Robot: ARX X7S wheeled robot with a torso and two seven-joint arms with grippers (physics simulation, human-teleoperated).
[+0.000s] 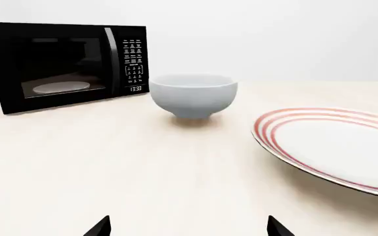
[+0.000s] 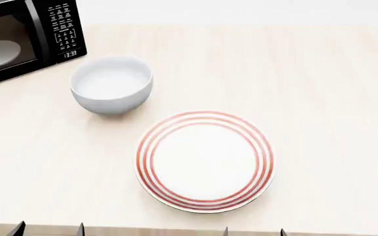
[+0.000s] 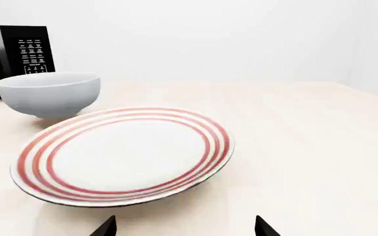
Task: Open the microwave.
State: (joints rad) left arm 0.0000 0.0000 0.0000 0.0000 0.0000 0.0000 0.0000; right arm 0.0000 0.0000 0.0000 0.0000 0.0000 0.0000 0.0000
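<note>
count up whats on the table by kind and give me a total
microwave: 1
bowl: 1
plate: 1
total: 3
</note>
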